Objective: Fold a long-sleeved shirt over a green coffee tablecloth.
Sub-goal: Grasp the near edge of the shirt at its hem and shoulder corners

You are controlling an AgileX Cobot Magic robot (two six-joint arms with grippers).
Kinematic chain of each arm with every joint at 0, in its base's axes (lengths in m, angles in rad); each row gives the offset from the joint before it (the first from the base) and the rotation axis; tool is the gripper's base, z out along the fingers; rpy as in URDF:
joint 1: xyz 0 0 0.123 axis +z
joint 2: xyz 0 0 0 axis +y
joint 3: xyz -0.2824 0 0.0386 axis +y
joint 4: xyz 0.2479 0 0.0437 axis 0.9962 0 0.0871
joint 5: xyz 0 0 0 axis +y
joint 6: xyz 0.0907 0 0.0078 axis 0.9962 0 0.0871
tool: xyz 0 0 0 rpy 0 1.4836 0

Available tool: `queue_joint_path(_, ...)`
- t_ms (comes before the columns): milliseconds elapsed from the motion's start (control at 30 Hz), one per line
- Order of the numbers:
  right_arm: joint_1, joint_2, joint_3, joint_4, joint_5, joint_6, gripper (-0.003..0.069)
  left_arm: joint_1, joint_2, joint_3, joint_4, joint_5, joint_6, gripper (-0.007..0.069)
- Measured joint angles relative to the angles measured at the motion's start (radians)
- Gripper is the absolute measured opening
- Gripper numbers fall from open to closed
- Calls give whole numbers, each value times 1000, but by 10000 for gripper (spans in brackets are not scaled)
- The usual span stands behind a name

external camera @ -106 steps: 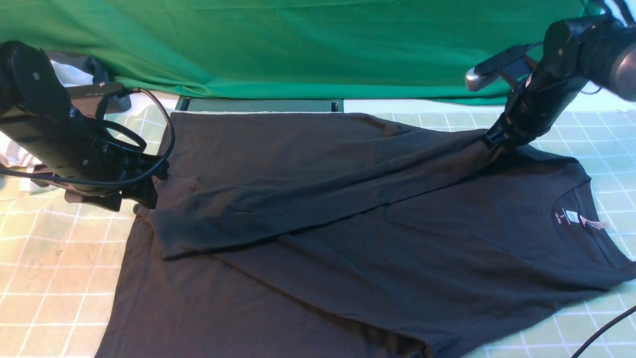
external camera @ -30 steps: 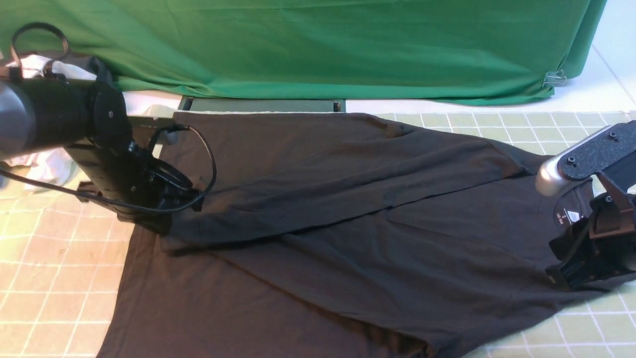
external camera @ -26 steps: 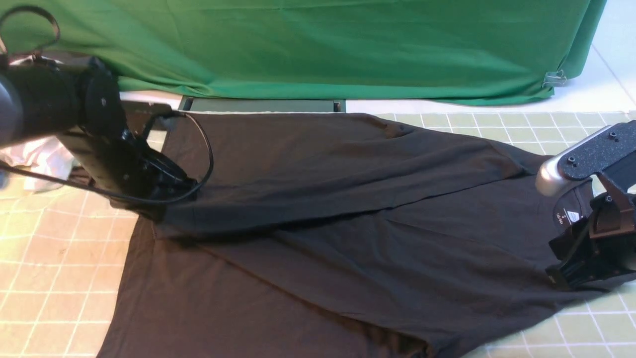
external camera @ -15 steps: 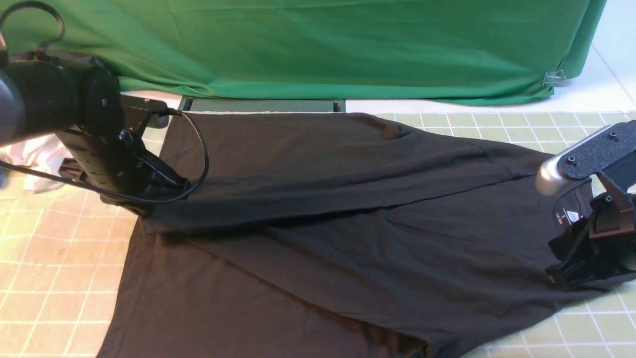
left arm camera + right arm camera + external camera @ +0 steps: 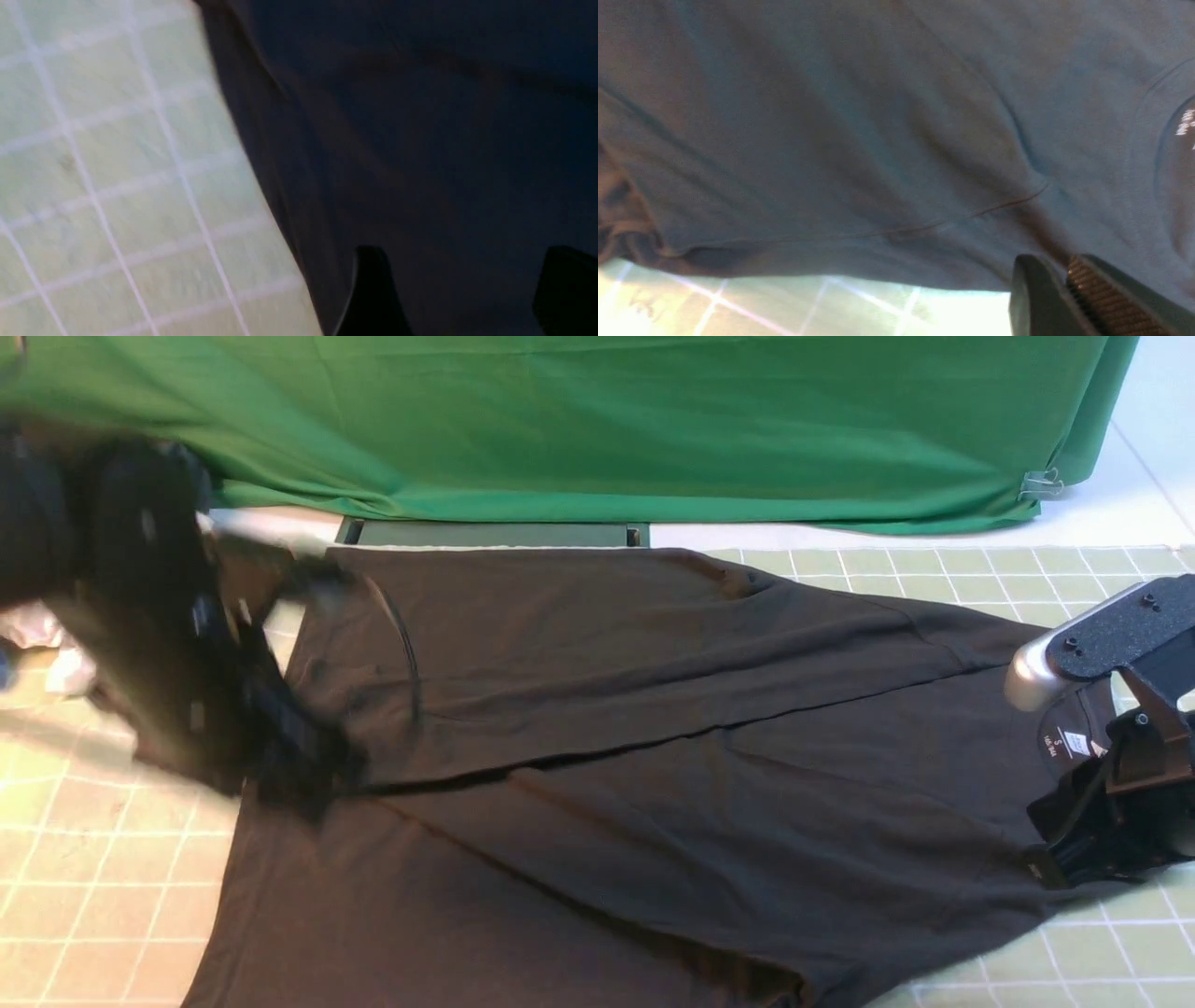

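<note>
The right pincer (image 5: 1060, 263) is nipped nearly shut on nothing above the long-sleeved shirt (image 5: 653, 756) at the front view's right edge, the left pincer (image 5: 462, 266) gapes empty, and the soft, light, limp knit, spread mid-frame over the green coffee tablecloth (image 5: 93, 896), looks best gripped at hems

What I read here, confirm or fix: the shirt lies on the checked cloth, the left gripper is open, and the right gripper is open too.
Wrong on the right gripper: it is nearly shut, holding nothing, as the right wrist view shows. The shirt does lie on the checked cloth, and the left gripper is open.
</note>
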Motion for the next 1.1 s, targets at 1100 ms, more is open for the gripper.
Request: queue_joint_path(1100, 0, -1, 0, 192, 69, -175, 165, -157, -93, 452, 134, -138, 274, 105)
